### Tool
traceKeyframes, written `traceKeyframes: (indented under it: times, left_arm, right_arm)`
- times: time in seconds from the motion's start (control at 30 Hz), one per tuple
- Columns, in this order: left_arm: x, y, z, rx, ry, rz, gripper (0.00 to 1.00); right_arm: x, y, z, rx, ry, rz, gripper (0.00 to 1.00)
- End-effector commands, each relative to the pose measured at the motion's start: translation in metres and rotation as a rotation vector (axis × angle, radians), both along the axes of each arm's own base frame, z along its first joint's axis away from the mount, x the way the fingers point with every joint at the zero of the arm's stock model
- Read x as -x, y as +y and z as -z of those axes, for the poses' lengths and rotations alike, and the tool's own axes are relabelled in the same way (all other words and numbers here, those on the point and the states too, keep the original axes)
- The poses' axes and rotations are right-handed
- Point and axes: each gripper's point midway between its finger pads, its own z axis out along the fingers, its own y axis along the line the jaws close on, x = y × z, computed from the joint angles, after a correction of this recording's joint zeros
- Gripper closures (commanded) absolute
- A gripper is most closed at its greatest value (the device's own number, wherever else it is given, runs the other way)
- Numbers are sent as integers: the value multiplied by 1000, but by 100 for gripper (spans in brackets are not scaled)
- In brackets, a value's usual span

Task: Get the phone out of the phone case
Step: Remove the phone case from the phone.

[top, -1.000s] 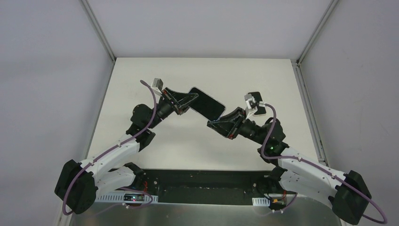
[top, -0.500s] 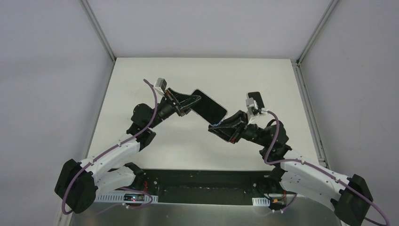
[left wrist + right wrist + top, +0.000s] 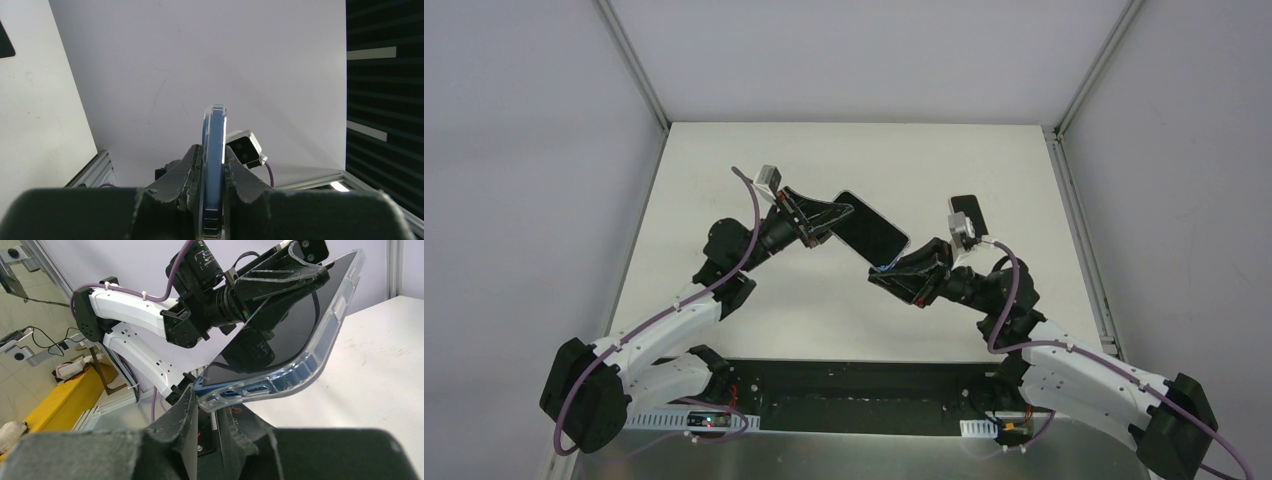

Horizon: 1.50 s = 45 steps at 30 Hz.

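Background: white table, grey walls.
Small black flat object lies on table's right half; aluminium posts at its far corners; black strip along near edge.

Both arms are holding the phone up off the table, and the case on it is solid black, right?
Not quite: the phone case is clear, not solid black. The right wrist view shows its transparent rim around the dark phone. Both arms are holding it up off the table, as you said.
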Motion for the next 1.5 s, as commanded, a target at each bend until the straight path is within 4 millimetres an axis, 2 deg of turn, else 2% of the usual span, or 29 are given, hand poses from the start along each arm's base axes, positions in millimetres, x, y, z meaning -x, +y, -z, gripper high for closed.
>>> traceKeyframes:
  times: [0.0, 0.17, 0.4, 0.57, 0.67, 0.83, 1.17, 1.27, 1.37, 1.47]
  left_arm:
    - [9, -3, -19, 13, -28, 38, 100]
    - [10, -4, -27, 21, -38, 45, 100]
    - [10, -7, -25, 19, -28, 57, 100]
    - [10, -7, -26, 20, -32, 56, 100]
    - [10, -6, -24, 20, -30, 50, 100]
    - [9, -3, -20, 18, -25, 32, 100]
    - [12, 1, -27, 28, -47, 17, 100]
    - [12, 4, -30, 32, -60, 6, 100]
    - [11, 9, -33, 36, -73, -12, 100]
    - [10, 14, -35, 38, -87, -34, 100]
  right_arm:
    - [19, -11, -37, -99, -209, -16, 92]
    - [15, -12, -29, -54, -229, 17, 92]
    - [11, -11, -25, -30, -239, 42, 94]
    - [11, -10, -22, -26, -228, 48, 91]
    - [11, -12, -22, -29, -215, 54, 85]
    - [13, -14, -17, -16, -190, 48, 67]
    - [18, -21, -16, -13, -167, 48, 54]
    - [18, -24, -9, 13, -134, 57, 48]
    - [12, -32, 2, 38, -83, 110, 39]
    - [3, -42, 4, 28, -24, 189, 36]
